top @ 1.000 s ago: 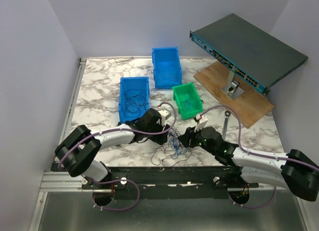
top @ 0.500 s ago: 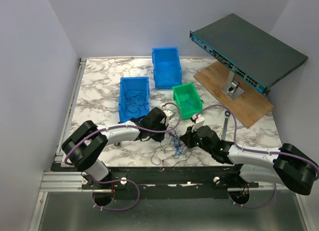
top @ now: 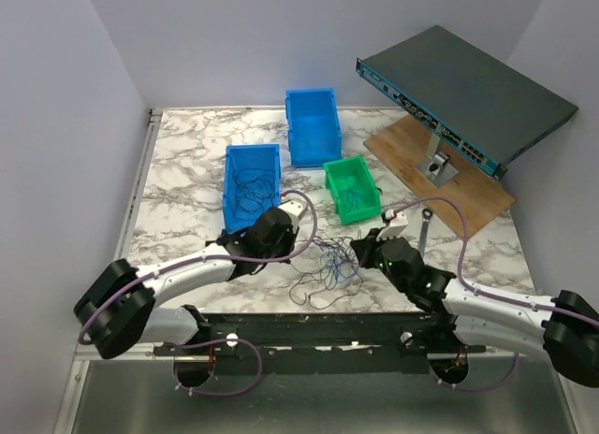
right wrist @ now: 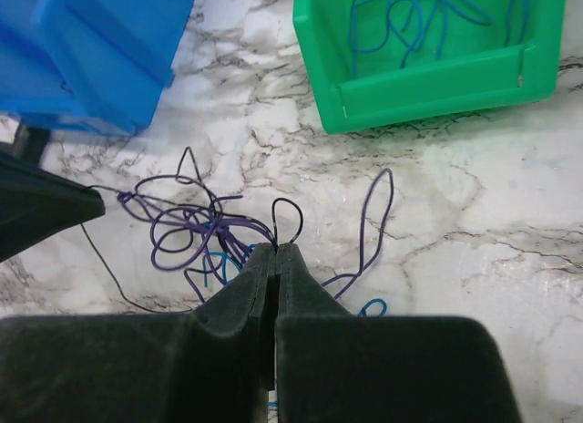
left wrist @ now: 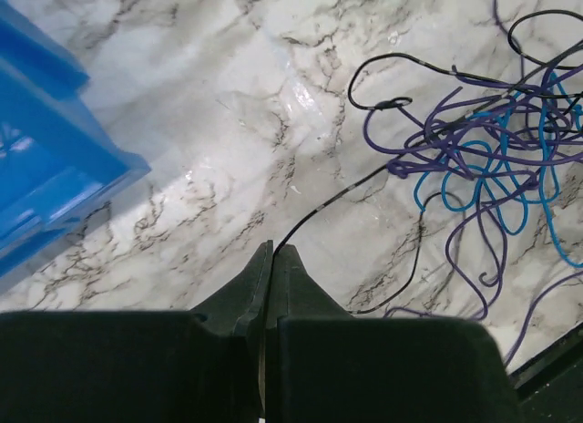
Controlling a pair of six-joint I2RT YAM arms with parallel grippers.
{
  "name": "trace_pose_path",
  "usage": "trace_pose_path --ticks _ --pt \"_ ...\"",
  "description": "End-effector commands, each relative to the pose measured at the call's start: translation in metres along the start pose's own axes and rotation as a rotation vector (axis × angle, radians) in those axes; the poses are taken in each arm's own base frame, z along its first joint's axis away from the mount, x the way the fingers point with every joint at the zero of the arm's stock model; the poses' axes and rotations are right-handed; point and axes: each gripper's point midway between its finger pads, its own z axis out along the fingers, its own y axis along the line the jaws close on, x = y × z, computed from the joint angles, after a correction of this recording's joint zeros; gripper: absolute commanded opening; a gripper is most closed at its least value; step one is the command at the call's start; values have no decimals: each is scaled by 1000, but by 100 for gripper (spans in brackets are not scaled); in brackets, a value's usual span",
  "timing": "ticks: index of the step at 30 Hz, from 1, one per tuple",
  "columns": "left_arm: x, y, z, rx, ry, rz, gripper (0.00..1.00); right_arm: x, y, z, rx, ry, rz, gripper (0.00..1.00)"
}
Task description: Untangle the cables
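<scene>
Your left white-and-black arm (top: pixel 187 264) lies low, stretched forward and rightward. Its black two-finger left gripper (left wrist: pixel 271 252) has the tips pressed together on a thin black wire (left wrist: pixel 319 204). Your right white-and-black arm (top: pixel 496 305) reaches low and leftward. The right gripper (right wrist: pixel 275 250) is also clamped tight, pinching a black wire loop (right wrist: pixel 287 200). The two wrists are near each other but apart.

Marble table (top: pixel 187 163) — lilac walls (top: pixel 65 125).

We see a white table (top: pixel 182 163) veined grey-black like marble, a blue bin (top: pixel 231 181) and a second blue bin (top: pixel 312 125), a green bin (top: pixel 357 209), purple, light-blue and black cables (top: pixel 329 264), a brown wooden board (top: pixel 459 195), and a dark grey box (top: pixel 477 83) fronted blue.
</scene>
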Motion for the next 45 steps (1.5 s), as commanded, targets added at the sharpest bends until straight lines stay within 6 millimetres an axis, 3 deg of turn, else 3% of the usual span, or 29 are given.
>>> trace_pose_path --ticks 1,9,16,17,20,22,30,38,45 --pt "-23 24 -25 -123 -188 -55 0 -11 -26 -8 127 -76 52 1" --pt "-38 47 -67 -171 -433 -156 0 -35 -49 -29 198 -233 173 1" --pt "-39 64 -90 -216 -544 -225 0 -43 -55 -39 187 -292 225 1" --pt "-39 64 -91 -210 -555 -225 0 -40 -49 -38 156 -270 205 6" --pt "-41 57 -91 -169 -561 -204 0 -25 -5 -33 -88 -168 56 46" --pt "-42 53 -88 -151 -550 -187 0 -14 20 -31 -213 -100 8 55" --pt "-44 45 -82 -122 -514 -152 0 19 67 -18 -372 161 -65 52" --pt "-43 45 -83 -118 -519 -151 0 29 55 -4 -196 270 22 54" --pt "-43 43 -81 -114 -507 -146 0 34 41 11 -72 301 -13 55"
